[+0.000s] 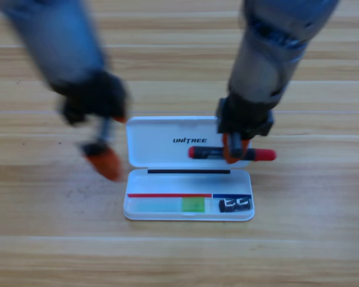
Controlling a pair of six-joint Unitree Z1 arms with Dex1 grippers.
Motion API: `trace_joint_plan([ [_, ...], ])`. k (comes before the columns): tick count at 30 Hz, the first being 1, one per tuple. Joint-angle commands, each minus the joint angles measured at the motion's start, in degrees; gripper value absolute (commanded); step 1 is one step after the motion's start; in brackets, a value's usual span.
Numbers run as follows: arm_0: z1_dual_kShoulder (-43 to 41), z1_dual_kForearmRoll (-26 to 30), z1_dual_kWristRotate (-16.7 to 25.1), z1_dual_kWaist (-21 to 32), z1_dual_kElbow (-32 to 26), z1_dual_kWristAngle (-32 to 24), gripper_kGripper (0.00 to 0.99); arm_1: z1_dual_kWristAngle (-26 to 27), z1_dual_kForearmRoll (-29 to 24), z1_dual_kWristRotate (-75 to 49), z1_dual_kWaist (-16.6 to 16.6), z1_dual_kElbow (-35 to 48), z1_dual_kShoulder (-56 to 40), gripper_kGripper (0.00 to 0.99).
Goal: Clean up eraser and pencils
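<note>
The white case (137, 137) lies open, its lid toward the back and its tray (188, 216) toward the front. In the tray lie a flat light green square (191, 204) on the left and the black eraser (235, 205) on the right. The red pencil (263, 155) is held level over the right part of the lid, with my right gripper (233, 153) shut on its black middle from above. My left gripper (110, 142) hangs open just left of the case with nothing in it, blurred by motion.
Bare wooden table (48, 239) surrounds the case on all sides. Both grey arms come in from the top edge, the left arm (60, 42) slanting down to the case's left side and the right arm (275, 48) standing above the lid.
</note>
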Motion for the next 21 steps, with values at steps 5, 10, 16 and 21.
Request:
trace_joint_plan([
  [5, -7.7, -0.1, 8.4, 19.2, 8.8, -6.9, 0.989, 0.3, 1.1, 0.7, 4.0, -6.8, 11.9, 0.000],
  [10, -7.8, -0.5, 8.8, 19.7, 10.9, -7.1, 0.990, 0.3, 1.2, 0.7, 4.2, -9.0, 13.9, 0.000],
  [16, -8.1, -1.2, 8.8, 19.7, 12.2, -7.9, 0.990, 0.2, 1.2, 0.7, 4.3, -10.1, 14.8, 0.000],
  [21, -8.1, -1.5, 8.8, 19.7, 12.4, -7.9, 0.990, 0.2, 1.3, 1.1, 4.3, -10.2, 14.9, 0.000],
])
